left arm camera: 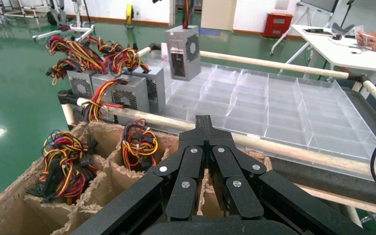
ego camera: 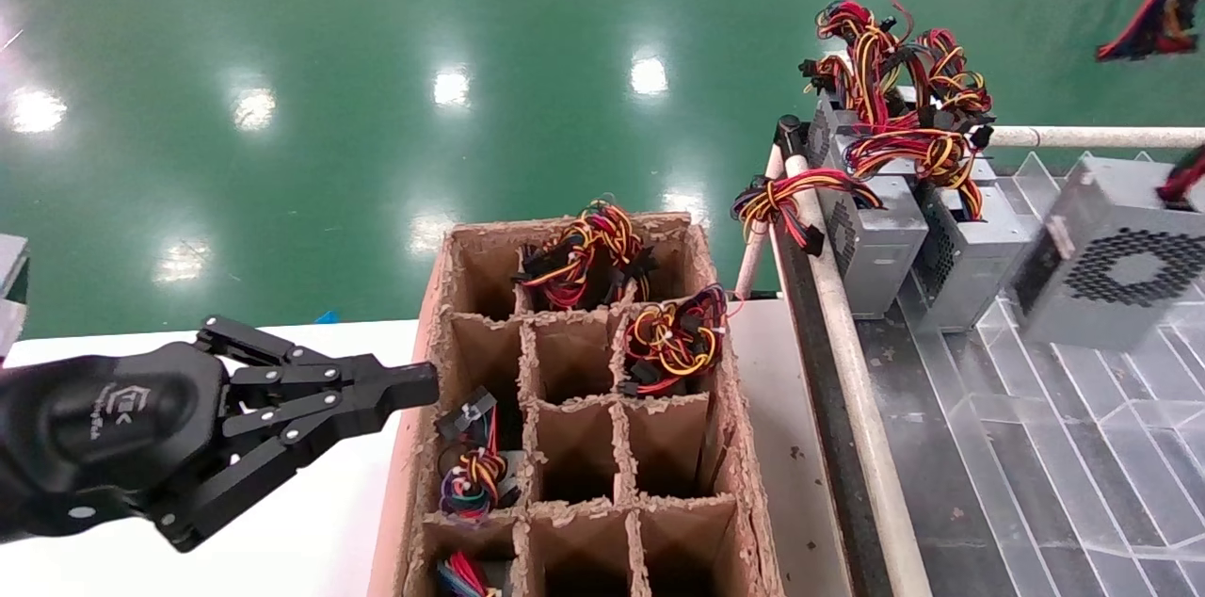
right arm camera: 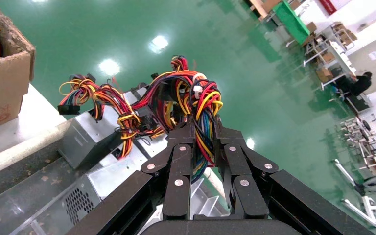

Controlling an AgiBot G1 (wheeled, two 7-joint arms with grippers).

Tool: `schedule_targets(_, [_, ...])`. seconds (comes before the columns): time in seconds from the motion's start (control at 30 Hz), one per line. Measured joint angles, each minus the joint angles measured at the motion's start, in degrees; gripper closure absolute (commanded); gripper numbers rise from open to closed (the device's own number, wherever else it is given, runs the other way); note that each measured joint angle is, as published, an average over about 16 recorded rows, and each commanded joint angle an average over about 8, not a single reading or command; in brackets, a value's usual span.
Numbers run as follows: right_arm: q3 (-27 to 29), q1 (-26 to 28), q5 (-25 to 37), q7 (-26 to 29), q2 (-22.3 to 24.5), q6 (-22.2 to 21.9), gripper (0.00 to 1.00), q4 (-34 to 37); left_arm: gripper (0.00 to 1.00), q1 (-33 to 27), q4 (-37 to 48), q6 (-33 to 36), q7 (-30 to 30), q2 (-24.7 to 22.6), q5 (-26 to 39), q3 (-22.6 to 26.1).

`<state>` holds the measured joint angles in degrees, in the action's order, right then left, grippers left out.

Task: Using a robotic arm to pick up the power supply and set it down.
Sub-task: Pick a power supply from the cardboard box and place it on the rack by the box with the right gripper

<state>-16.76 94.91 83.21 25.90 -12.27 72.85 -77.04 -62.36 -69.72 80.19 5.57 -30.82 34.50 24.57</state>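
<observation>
The power supply (ego camera: pixel 1111 249) is a grey metal box with a honeycomb fan grille. It hangs tilted over the clear divided tray (ego camera: pixel 1036 427) at the right, and it also shows hanging in the left wrist view as the power supply (left arm camera: pixel 183 49). Its wire bundle (right arm camera: pixel 196 100), red, yellow, orange, black and blue, runs between the fingers of my right gripper (right arm camera: pixel 203 123), which is shut on it. The right gripper is out of the head view; only wires (ego camera: pixel 1158 13) show at the top right. My left gripper (ego camera: pixel 428 382) is shut with nothing in it, beside the cardboard box's left wall.
A cardboard box (ego camera: pixel 442 296) with paper dividers holds several power supplies with wire bundles (ego camera: pixel 673 338). Other grey power supplies (ego camera: pixel 875 239) stand at the tray's far left corner behind a pale rail (ego camera: pixel 847 343). The box rests on a white table (ego camera: pixel 311 522).
</observation>
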Motion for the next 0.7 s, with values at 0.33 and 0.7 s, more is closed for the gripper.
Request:
schedule_targets(0.33, [-0.35,-2.96,-0.54,3.18,1.23,-1.86,1.0,0.51,1.0,0.0,0.0,0.0,0.0,0.0,0.0,0.0])
schedule_targets(0.7, [-0.93,-11.74,-3.53,6.63,-1.16,-11.41,1.0,2.56,1.0,0.0,0.0,0.0,0.0,0.0,0.0,0.0])
